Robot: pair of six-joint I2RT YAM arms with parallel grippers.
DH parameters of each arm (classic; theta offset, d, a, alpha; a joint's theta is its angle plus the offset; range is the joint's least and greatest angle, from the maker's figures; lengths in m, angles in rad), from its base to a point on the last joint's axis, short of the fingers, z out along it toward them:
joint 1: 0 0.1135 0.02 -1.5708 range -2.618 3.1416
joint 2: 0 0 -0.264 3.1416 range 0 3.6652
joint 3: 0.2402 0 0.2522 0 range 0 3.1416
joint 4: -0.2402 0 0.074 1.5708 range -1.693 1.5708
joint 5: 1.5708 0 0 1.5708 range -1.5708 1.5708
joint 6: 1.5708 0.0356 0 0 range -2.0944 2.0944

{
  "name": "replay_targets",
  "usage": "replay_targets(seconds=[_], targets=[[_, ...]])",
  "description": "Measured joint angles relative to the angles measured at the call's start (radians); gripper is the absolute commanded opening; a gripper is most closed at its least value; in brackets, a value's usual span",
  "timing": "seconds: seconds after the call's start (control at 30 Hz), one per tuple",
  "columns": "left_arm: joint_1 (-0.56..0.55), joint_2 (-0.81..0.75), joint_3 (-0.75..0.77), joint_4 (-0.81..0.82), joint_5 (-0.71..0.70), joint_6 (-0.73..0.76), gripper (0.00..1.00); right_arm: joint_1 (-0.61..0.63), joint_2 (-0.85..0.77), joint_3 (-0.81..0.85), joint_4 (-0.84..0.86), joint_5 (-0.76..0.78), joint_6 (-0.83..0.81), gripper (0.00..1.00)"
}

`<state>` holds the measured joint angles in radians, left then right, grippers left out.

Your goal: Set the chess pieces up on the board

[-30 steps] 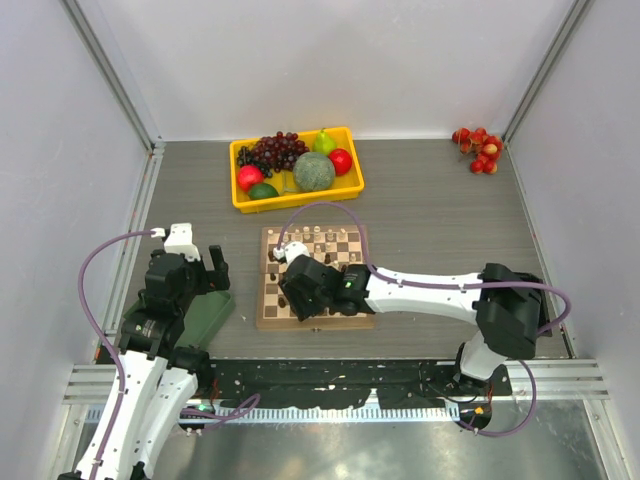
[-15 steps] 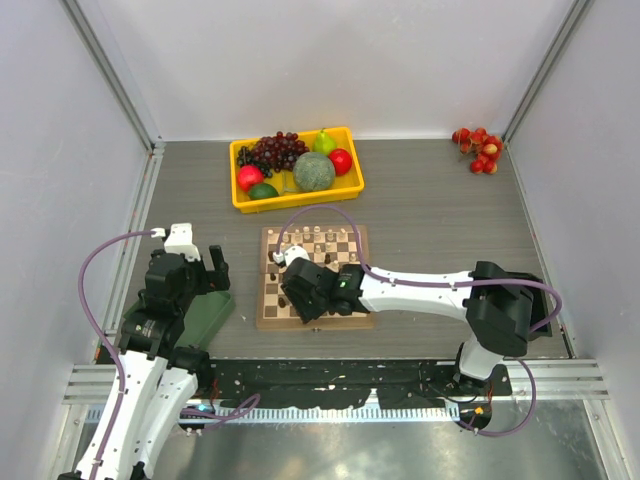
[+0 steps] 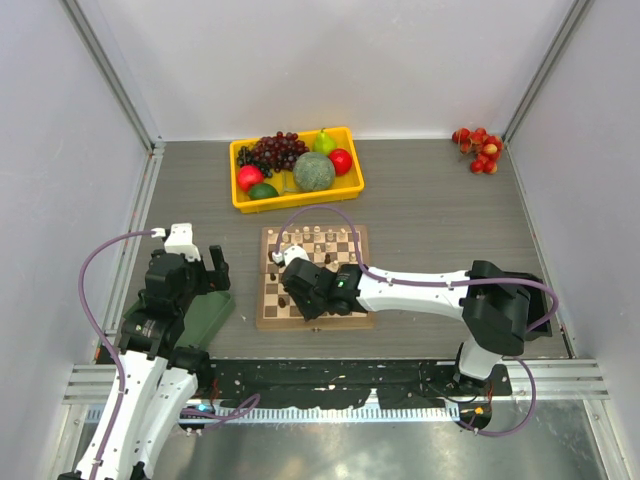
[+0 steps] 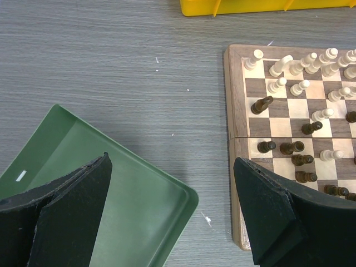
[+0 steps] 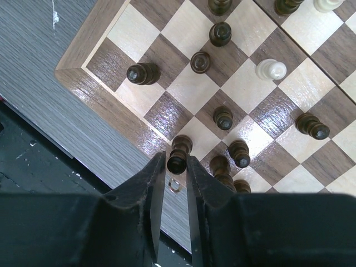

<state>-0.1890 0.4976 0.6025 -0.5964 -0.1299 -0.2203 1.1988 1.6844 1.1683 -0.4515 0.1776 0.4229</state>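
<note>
On the grey table (image 3: 450, 200) the right pincer (image 5: 176, 161) clasps a dark piece (image 5: 178, 153) near the middle of the board's (image 5: 72, 67) front edge while the left pincer (image 4: 171, 167) gapes idle; best lift straight, sparing neighbours (image 5: 240, 153).

No text, brand or number could be read anywhere. A small white sticker (image 4: 21, 176) on the green tray (image 4: 139, 211) showed no legible marks.
</note>
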Motion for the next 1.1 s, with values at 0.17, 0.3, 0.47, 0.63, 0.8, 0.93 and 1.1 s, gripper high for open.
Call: replay_targets(seconds=[0.17,0.3,0.47,0.63,0.8,0.93,1.1], targets=[[0.0,0.0,0.0,0.0,0.0,0.0,0.99,0.0,0.0,0.001,0.0,0.025,0.0,0.26],[0.0,0.0,0.0,0.0,0.0,0.0,0.99,0.0,0.0,0.002,0.0,0.04,0.0,0.26],[0.0,0.0,0.0,0.0,0.0,0.0,0.99,0.0,0.0,0.002,0.0,0.057,0.002,0.26],[0.0,0.0,-0.002,0.0,0.0,0.0,0.99,0.0,0.0,0.002,0.0,0.064,0.002,0.3],[0.0,0.0,-0.003,0.0,0.0,0.0,0.99,0.0,0.0,0.002,0.0,0.062,0.003,0.37],[0.0,0.0,-0.003,0.0,0.0,0.0,0.99,0.0,-0.004,0.002,0.002,0.052,0.002,0.45],[0.0,0.005,-0.003,0.001,0.0,0.0,0.99,0.0,-0.035,0.005,0.002,0.04,0.001,0.61]])
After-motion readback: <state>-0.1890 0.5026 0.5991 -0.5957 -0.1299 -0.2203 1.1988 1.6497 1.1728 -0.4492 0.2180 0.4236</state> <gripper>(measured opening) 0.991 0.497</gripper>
